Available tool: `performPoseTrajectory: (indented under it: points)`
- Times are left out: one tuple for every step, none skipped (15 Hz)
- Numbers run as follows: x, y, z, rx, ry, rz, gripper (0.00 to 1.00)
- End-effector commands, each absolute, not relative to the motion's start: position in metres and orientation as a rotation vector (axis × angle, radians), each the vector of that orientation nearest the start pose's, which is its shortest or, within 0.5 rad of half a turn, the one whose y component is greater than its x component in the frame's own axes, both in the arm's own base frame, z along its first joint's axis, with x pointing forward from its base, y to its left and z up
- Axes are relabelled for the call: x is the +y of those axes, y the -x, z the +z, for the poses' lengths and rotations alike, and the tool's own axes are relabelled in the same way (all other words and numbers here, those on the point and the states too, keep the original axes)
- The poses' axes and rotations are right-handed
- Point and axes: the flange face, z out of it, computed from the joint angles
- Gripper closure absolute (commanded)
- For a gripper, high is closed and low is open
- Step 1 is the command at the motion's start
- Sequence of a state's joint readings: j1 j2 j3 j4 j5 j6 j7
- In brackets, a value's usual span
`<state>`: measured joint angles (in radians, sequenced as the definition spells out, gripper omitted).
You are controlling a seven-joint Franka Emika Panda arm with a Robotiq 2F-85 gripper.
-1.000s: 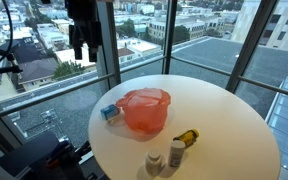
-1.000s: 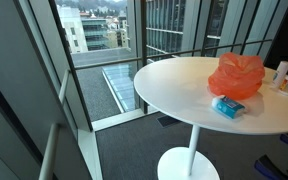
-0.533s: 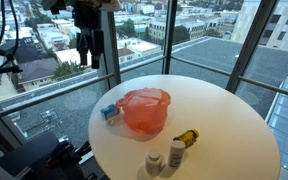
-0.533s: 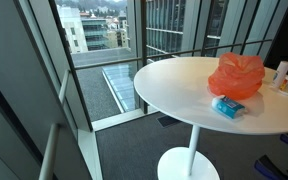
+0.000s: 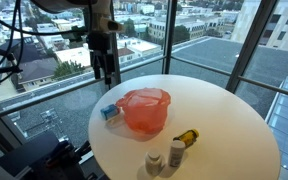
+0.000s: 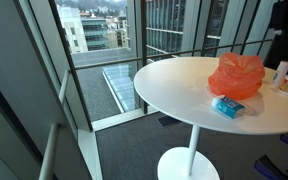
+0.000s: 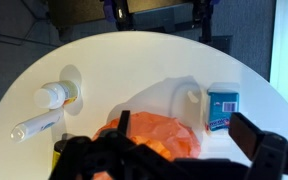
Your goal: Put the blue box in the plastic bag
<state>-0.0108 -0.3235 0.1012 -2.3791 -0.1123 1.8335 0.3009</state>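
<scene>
The blue box (image 5: 109, 112) is left untouched beside the plastic bag (image 5: 144, 110), though the gripper (image 5: 104, 76), jaws spread empty, has been swung nearer.

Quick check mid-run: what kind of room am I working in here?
Probably an upper-floor office or lounge in a city building: floor-to-ceiling glass windows look down on neighbouring rooftops, and a round white pedestal table stands on grey carpet.
</scene>
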Motion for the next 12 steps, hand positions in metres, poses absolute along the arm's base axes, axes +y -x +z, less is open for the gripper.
performPoseTrajectory:
  points:
    - [0.034,-0.421,0.407,0.341,3.282,0.285,0.00]
    - [0.035,-0.422,0.403,0.342,3.280,0.288,0.00]
    - [0.035,-0.421,0.402,0.344,3.281,0.302,0.00]
    - [0.032,-0.421,0.403,0.310,3.284,0.318,0.00]
    - [0.032,-0.421,0.401,0.313,3.284,0.326,0.00]
    - [0.032,-0.422,0.400,0.313,3.284,0.329,0.00]
    - [0.032,-0.422,0.400,0.313,3.284,0.329,0.00]
    - [0.032,-0.421,0.400,0.315,3.294,0.313,0.00]
    - [0.033,-0.422,0.398,0.325,3.302,0.281,0.00]
    - [0.033,-0.422,0.395,0.323,3.291,0.271,0.00]
    - [0.034,-0.424,0.392,0.324,3.285,0.248,0.00]
    - [0.035,-0.425,0.388,0.322,3.283,0.230,0.00]
